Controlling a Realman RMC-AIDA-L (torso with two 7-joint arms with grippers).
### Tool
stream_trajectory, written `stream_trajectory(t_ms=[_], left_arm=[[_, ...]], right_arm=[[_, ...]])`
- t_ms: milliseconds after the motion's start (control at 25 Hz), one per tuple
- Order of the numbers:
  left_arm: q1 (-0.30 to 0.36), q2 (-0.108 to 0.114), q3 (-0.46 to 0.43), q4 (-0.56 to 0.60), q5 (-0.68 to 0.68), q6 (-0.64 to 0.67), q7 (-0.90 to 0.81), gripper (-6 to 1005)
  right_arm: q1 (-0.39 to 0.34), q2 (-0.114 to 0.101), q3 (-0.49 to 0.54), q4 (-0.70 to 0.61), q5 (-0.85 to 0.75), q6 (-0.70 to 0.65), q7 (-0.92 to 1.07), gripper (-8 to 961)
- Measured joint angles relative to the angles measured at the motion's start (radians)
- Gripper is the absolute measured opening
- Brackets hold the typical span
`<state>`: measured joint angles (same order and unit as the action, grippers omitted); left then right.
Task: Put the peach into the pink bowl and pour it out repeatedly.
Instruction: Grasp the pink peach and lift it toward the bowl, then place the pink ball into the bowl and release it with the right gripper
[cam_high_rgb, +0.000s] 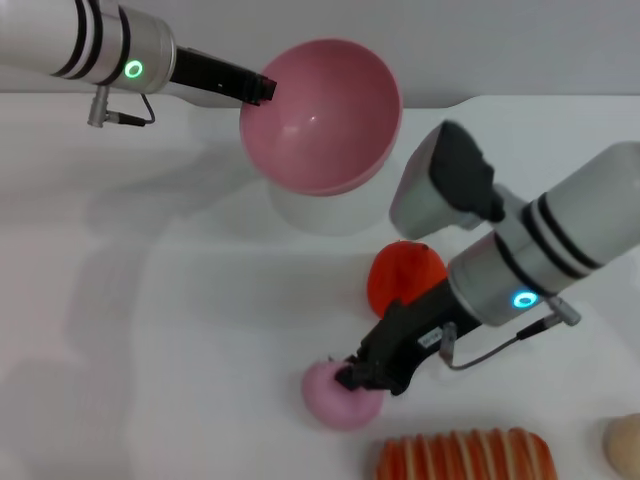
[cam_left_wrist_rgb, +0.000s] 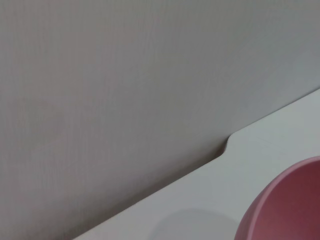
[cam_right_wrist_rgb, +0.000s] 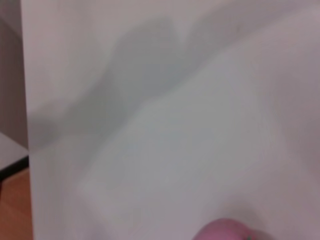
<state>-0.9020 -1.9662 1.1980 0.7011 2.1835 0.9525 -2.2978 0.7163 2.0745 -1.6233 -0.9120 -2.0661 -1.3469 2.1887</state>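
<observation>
My right claw (cam_high_rgb: 358, 378) is down on the peach (cam_high_rgb: 338, 396), which sits on the counter (cam_high_rgb: 170, 330); whether it has clamped, I cannot tell. My left claw (cam_high_rgb: 262, 88) grips the pink bowl (cam_high_rgb: 322, 115), tilted and raised. Next: lift the peach up into that bowl.

The peach (cam_high_rgb: 338, 397) is a small, round, pale pink fruit lying on the white table, near the front and a little right of the middle. Part of its right side is covered. In the right wrist view only its top (cam_right_wrist_rgb: 225, 230) shows.

The pink bowl (cam_high_rgb: 322, 115) is round, deep and smooth. It is at the far side, tilted so its empty inside faces forward, well apart from the peach. The left wrist view shows part of its outer wall (cam_left_wrist_rgb: 287, 205).
</observation>
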Motion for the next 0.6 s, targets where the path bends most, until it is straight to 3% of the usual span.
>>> stream_trajectory(t_ms=[280,600], left_arm=[[0.006,0.001,0.004,-0.005,0.001,0.006,-0.001,38],[0.012,-0.009,0.005,-0.009,0.001,0.002,-0.006,38]], right_arm=[[-0.129,-0.004,0.198,-0.349,-0.008,-0.187,-0.001,36],[-0.172,0.001,0.407,-0.622,0.000,-0.353,-0.007,37]])
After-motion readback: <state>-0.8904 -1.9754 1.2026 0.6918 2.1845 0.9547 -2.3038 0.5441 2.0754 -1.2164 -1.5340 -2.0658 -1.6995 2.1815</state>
